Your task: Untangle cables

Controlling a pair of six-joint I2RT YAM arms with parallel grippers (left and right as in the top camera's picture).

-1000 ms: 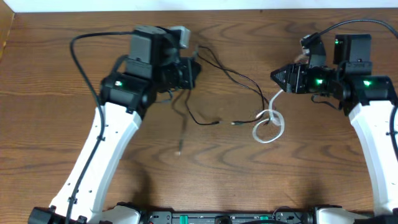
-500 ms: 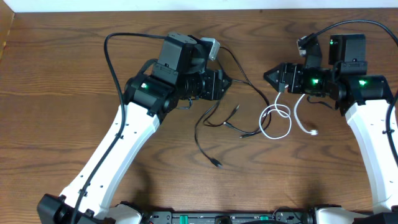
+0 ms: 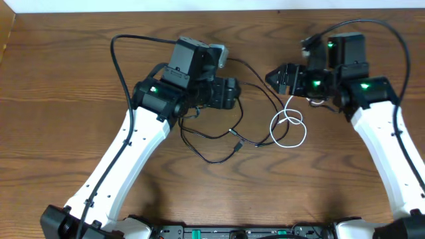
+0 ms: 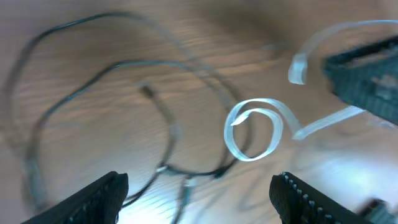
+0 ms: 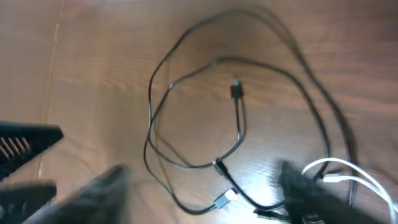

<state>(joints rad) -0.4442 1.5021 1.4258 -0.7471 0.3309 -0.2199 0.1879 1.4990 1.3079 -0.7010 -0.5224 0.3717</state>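
Two thin black cables (image 3: 214, 141) lie in loose overlapping loops on the wooden table, with small plug ends near the middle (image 5: 236, 89). A white cable (image 3: 289, 130) sits coiled to their right, one strand rising toward my right gripper (image 3: 273, 78). In the left wrist view the white loop (image 4: 252, 130) lies ahead of my left gripper (image 4: 202, 200), which is open with nothing between its fingers. My right gripper (image 5: 202, 193) is blurred, with its fingers apart over the black loops (image 5: 186, 137). The white cable (image 5: 348, 177) lies beside its right finger. My left gripper (image 3: 232, 93) faces right.
A thick black arm wire (image 3: 123, 60) arcs over the left arm and another (image 3: 378, 30) over the right. The two grippers point at each other a short gap apart. The table's far edge (image 3: 212, 12) runs along the top.
My left gripper swung right and opened, and the black cables dropped into a loose loop below it. My right gripper moved left, and the white cable's loose end shifted up toward that gripper.
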